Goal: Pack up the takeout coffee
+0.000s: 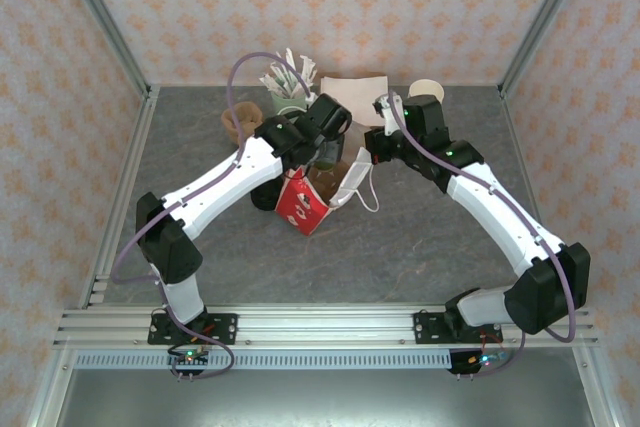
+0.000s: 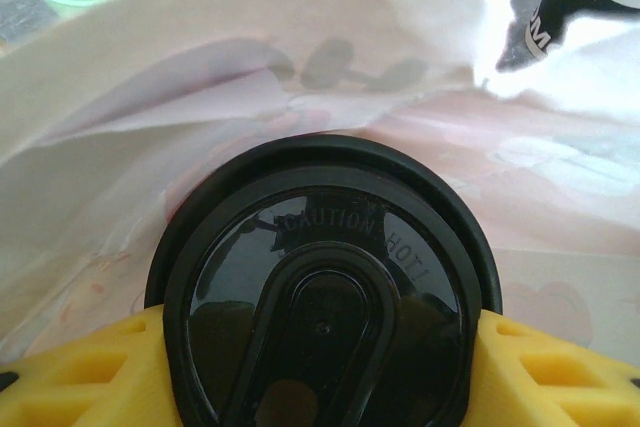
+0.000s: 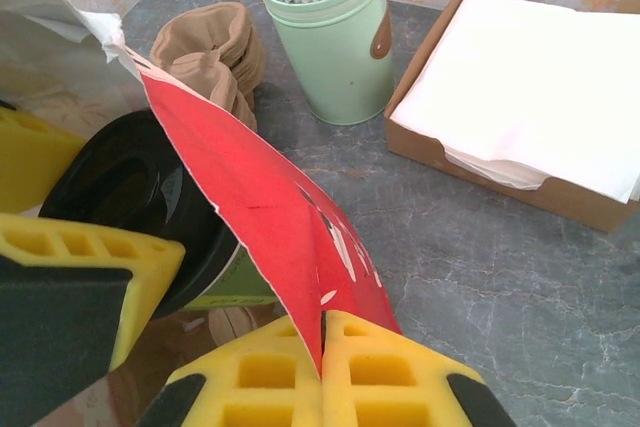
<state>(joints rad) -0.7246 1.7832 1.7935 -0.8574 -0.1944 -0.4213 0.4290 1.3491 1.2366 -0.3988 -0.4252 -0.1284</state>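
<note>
Your left gripper [image 2: 320,387] clasps the takeout coffee [image 2: 318,247] by its lid at the mouth of the paper bag [image 3: 265,207], near the centre of the table [image 1: 430,237]; your right gripper [image 3: 322,372] pinches the bag's rim, holding it open for entry

The paper bag [image 1: 303,209] is standing upright near the middle of the table [image 1: 440,247], with the coffee cup [image 2: 325,297] sitting at its open mouth. Behind it, along the far edge, the sleeves [image 1: 238,123], tin [image 1: 288,99], napkin box [image 1: 356,92] and cup stack [image 1: 425,90] are standing left to right.
</note>
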